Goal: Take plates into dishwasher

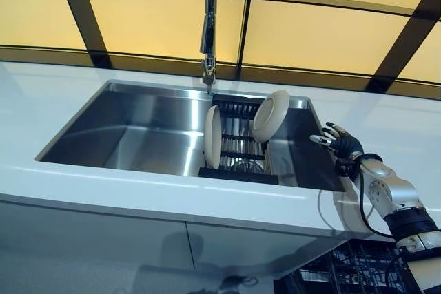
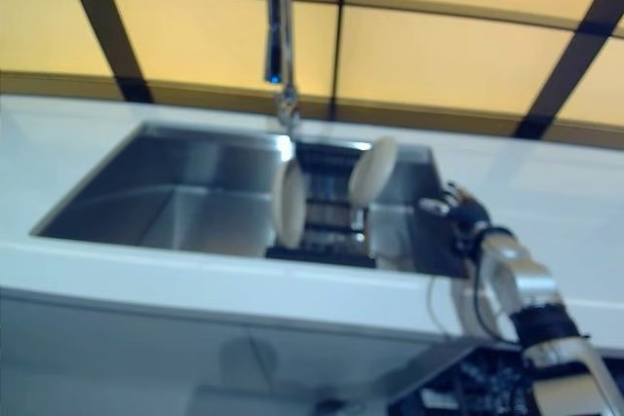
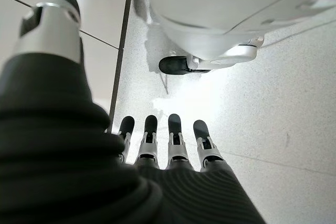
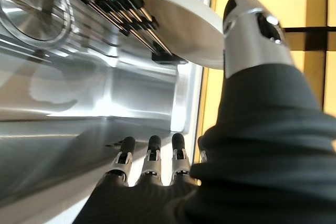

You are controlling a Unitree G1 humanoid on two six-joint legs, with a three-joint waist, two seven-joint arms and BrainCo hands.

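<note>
Two cream plates stand in a black rack point(image 1: 238, 173) in the right part of a steel sink point(image 1: 138, 135). One plate point(image 1: 213, 137) stands upright on edge at the rack's left. The other plate point(image 1: 270, 116) leans at the rack's back right; it also shows in the right wrist view point(image 4: 181, 24). My right hand point(image 1: 337, 144) hovers over the sink's right rim, fingers straight, empty, a short way right of the leaning plate. My left hand point(image 3: 168, 145) shows only in its wrist view, fingers straight, over the floor, holding nothing.
A tall chrome tap point(image 1: 209, 25) rises behind the sink, above the rack. White counter point(image 1: 386, 122) surrounds the sink. A dark dishwasher rack point(image 1: 351, 270) shows below the counter at the lower right. A wheeled white base point(image 3: 210, 35) stands on the floor.
</note>
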